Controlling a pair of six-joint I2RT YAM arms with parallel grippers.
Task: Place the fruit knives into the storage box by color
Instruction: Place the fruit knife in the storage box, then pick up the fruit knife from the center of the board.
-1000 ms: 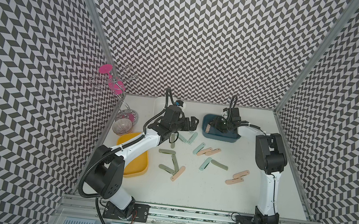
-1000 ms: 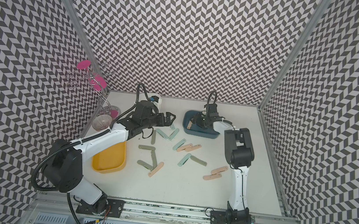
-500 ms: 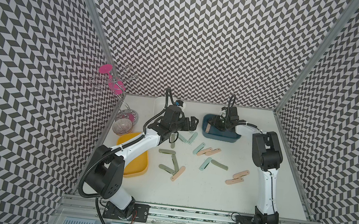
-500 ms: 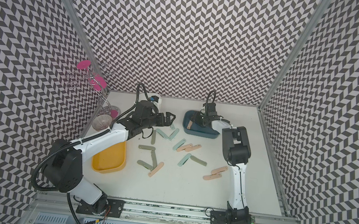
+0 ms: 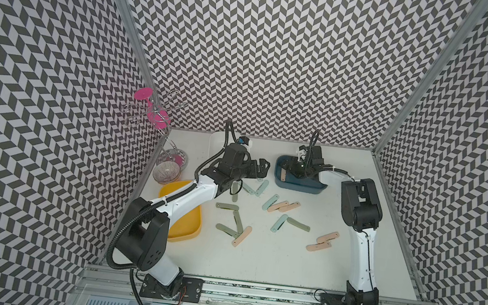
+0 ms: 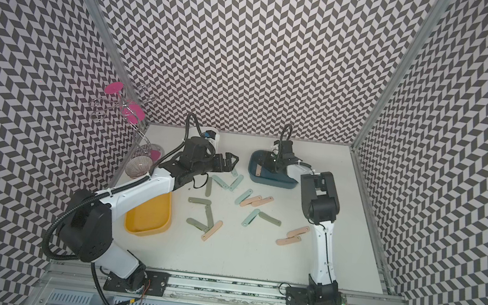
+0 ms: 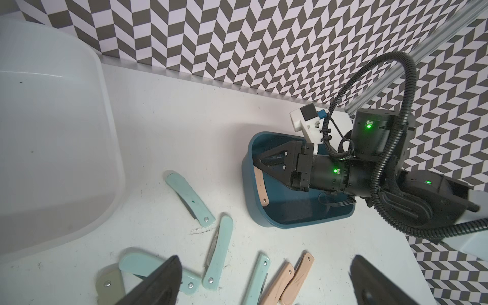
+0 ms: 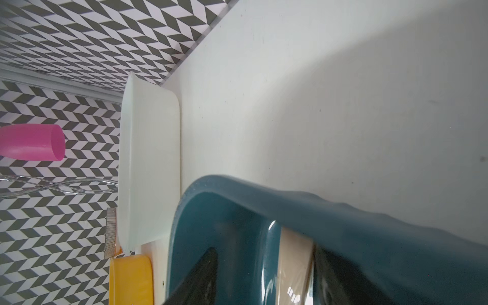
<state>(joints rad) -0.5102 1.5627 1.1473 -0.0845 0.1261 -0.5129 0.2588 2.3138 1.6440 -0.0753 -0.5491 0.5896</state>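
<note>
Fruit knives point(image 5: 280, 207): most lie loose on the table point(image 5: 270, 262) in mint, olive and peach, between the two arms. One peach knife point(image 7: 261, 184) is inside the blue box point(image 7: 290, 221), leaning on its wall. Right gripper point(image 7: 260, 161) is down in that box, jaws part open, knife beside one finger with a clear gap on the other side (looks let go, not clamped). Best to widen, then lift straight up so the finger doesn't drag it over the rim. Left gripper point(image 5: 261, 169) hangs empty, jaws at full spread, over the mint knives point(image 7: 188, 198) beside the white box point(image 7: 66, 118). Take the one lying apart, across its width.
</note>
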